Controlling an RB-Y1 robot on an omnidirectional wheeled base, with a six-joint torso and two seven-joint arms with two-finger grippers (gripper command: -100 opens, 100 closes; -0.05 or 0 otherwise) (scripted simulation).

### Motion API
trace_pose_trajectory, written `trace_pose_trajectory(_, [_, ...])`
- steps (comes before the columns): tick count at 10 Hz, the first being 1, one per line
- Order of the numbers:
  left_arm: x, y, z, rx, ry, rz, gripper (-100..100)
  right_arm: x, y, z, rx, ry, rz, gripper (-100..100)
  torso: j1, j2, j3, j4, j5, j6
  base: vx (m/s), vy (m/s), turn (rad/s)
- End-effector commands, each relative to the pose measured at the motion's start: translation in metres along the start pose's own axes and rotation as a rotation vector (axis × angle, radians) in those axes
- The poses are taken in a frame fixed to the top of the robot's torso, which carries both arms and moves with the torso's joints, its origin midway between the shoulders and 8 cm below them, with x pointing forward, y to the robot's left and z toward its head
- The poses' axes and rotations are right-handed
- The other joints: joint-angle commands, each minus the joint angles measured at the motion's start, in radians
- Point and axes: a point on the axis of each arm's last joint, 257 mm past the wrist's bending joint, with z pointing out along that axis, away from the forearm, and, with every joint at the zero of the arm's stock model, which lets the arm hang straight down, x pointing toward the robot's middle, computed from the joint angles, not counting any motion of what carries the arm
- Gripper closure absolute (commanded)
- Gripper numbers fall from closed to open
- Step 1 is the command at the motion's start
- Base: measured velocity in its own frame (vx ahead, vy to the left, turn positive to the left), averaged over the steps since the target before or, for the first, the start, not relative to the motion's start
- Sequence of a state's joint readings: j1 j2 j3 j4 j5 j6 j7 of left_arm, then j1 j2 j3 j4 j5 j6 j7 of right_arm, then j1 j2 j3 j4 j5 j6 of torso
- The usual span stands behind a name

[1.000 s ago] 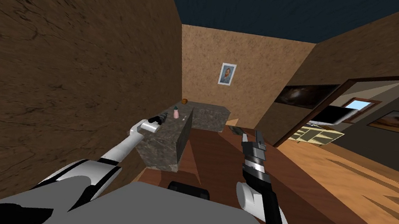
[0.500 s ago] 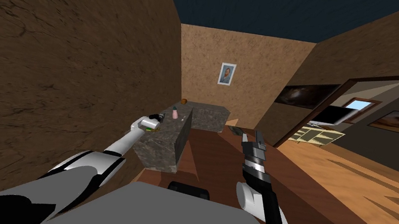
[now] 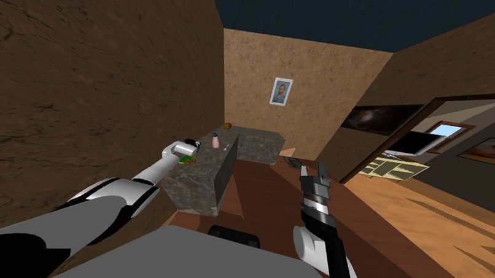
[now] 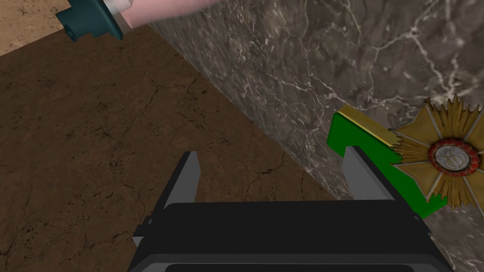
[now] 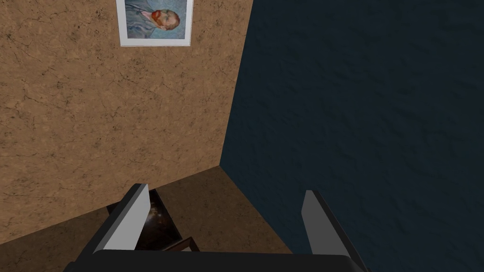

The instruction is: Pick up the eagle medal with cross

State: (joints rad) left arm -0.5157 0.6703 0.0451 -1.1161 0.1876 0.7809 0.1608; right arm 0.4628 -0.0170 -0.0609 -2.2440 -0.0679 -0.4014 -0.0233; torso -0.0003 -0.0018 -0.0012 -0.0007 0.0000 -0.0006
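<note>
Just outside the left jaws, medal (image 4: 453,158)

No readable text (medal (image 4: 451,158) emblem indistinct)

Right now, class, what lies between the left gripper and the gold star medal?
Left wrist view: a green and yellow block between left gripper and gold star medal.

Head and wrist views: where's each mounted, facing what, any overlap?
Head: on head, down-forward along the marble counter; left gripper, right gripper show.
Left wrist: on left hand, facing counter edge and medal; open fingers show.
Right wrist: on right hand, aimed upward; open fingers show.
Shared: head and left wrist both show counter, medal.
</note>
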Motion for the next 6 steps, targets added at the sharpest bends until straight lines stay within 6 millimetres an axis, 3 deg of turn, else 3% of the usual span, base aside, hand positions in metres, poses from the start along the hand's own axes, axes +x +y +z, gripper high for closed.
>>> trace_pose_trajectory(1, [-0.013,0.004,0.002,-0.056,-0.021,-0.018,-100,0.000,0.000,0.000,0.000,0.000,0.000,0,0.000,0.000,0.000,0.000,0.000,0.000,0.031,-0.018,0.002])
trace_pose_trajectory(2, [-0.018,0.019,0.006,-0.091,-0.031,-0.022,-100,0.000,0.000,0.000,0.000,0.000,0.000,0,0.000,0.000,0.000,0.000,0.000,0.000,0.036,-0.016,0.003])
trace_pose_trajectory(4, [-0.027,0.015,0.004,-0.131,-0.045,-0.038,-100,0.000,0.000,0.000,0.000,0.000,0.000,0,0.000,0.001,0.000,0.000,0.000,0.000,0.024,-0.012,0.006])
trace_pose_trajectory(6, [-0.033,0.034,0.008,-0.172,-0.057,-0.045,-100,0.000,0.000,0.000,0.000,0.000,0.000,0,0.000,0.000,0.000,0.000,0.000,0.000,0.030,-0.014,0.004])
